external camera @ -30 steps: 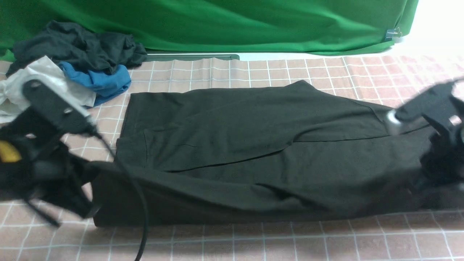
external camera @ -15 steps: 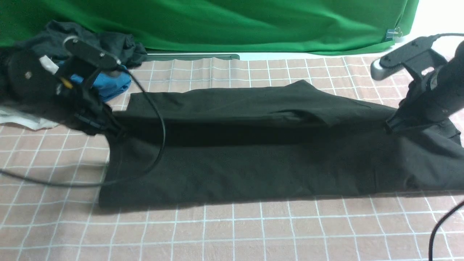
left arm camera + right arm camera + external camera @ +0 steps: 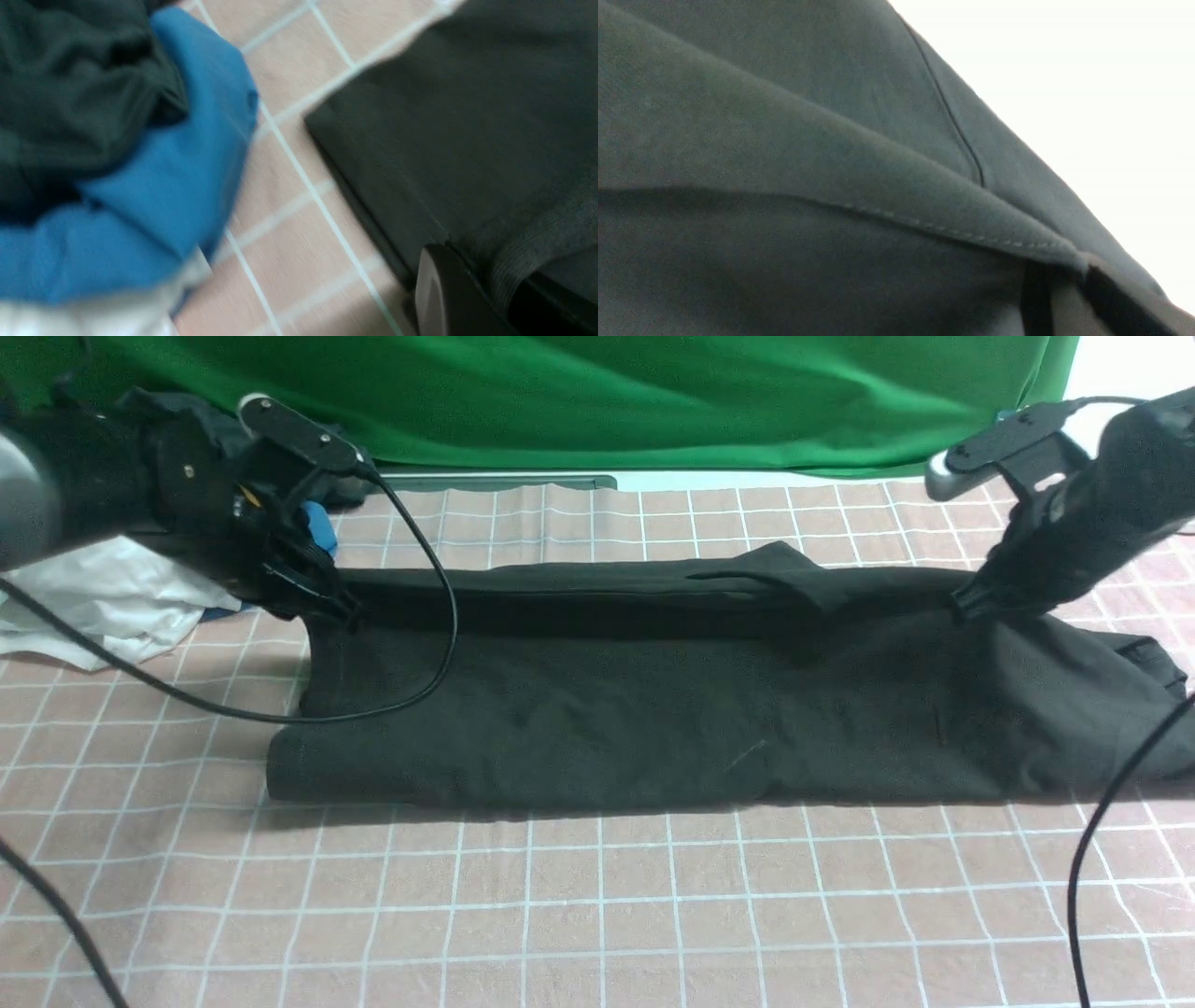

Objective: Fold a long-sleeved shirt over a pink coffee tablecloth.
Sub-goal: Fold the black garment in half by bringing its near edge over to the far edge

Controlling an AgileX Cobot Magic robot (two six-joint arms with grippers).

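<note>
Across the middle of the pink coffee tablecloth (image 3: 597, 915) we find the long-sleeved shirt (image 3: 653, 728), lying as one long black band from 9 o'clock to 3 o'clock. Its edge toward 6 o'clock is a soft rounded fold, so we judge the body is already doubled lengthwise. The upper layer reaches almost to the edge at 12 o'clock, where a dark strip of shadow shows it is not yet lying flat on the layer beneath.

At the band's 9 o'clock end, on its far corner, our left hand (image 3: 338, 611) is clamped on the cloth. The left wrist view shows a ribbed edge pinched between its fingers (image 3: 434, 289). At the far corner toward 3 o'clock our right hand (image 3: 966, 604) is likewise closed on the shirt, with a stitched fold of cloth running into its jaws in the right wrist view. Both corners are raised slightly off the lower layer.

Past the right hand, at 3 o'clock, loose cloth spreads out beyond the neat band, and we cannot tell whether it is sleeve or shoulder. In our judgement the first long fold is nearly laid. What is left is to set the edge down, let go, tidy that loose end and fold crosswise.

Beyond the left hand, at 10 o'clock, sits a heap of garments (image 3: 112, 602), and a green backdrop (image 3: 597, 401) hangs along 12 o'clock.
</note>
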